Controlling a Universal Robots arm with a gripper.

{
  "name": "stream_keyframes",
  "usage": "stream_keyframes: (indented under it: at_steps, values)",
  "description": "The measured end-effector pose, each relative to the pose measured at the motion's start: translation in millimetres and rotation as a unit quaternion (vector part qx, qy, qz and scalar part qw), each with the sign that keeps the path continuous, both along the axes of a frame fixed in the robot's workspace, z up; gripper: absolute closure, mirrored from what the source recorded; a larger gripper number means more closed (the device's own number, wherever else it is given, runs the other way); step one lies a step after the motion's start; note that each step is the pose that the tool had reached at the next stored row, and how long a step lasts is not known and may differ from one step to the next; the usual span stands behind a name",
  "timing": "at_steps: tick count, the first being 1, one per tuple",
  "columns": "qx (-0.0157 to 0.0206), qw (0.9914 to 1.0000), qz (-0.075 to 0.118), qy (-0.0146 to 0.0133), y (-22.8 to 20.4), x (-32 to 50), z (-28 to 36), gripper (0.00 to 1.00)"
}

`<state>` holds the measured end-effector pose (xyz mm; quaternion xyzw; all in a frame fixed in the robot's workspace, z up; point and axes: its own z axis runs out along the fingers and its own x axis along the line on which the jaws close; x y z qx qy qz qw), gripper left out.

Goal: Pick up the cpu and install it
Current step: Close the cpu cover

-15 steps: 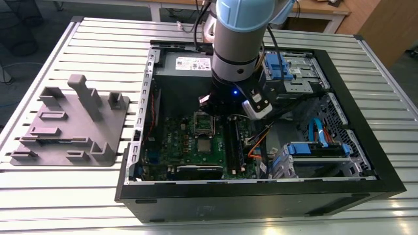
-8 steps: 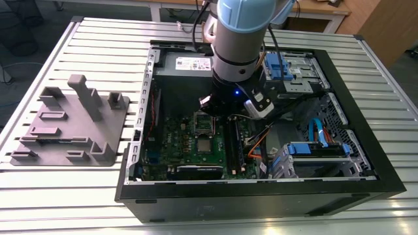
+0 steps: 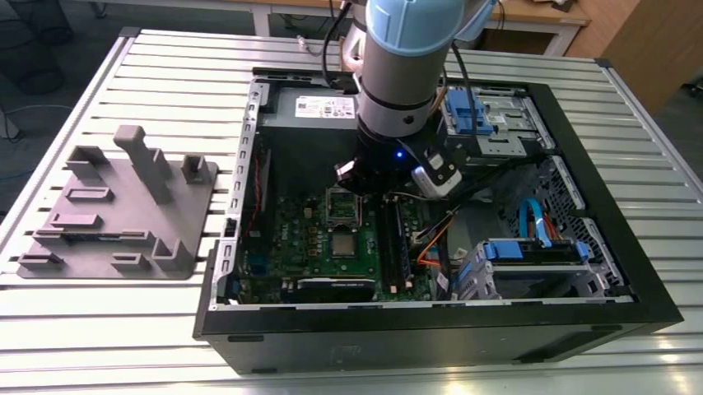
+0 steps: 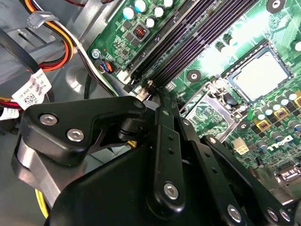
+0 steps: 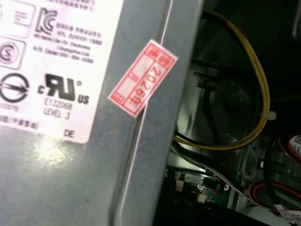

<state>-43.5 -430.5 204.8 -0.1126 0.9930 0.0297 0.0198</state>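
Cpu (image 4: 261, 75) already seated in motherboard socket, load frame (image 4: 207, 107) not yet closed, gripper (image 4: 153, 90) nearby with jaws seemingly pinched together, empty.

1 cpu (image 4: 261, 75), 1 arm (image 3: 401, 66), 1 PC case (image 3: 439, 329), 1 mobo (image 3: 296, 230), 1 grey tray (image 3: 121, 206), 2 blue drive brackets (image 3: 467, 111) (image 3: 533, 251)

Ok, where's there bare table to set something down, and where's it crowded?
Bare slats of the table lie in front of the grey tray at the exterior view's lower left, and behind it too. Crowded: inside the computer case, where the arm hangs over the motherboard among cables.
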Motion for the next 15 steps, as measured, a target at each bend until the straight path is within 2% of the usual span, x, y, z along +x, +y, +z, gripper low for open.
stream_keyframes:
  at_steps: [12, 15]
  values:
    - [0.0, 1.0, 0.001, 0.0, 0.7, -1.3, -0.2, 0.89]
    - [0.0, 1.0, 0.001, 0.0, 3.3, -1.3, -0.2, 0.89]
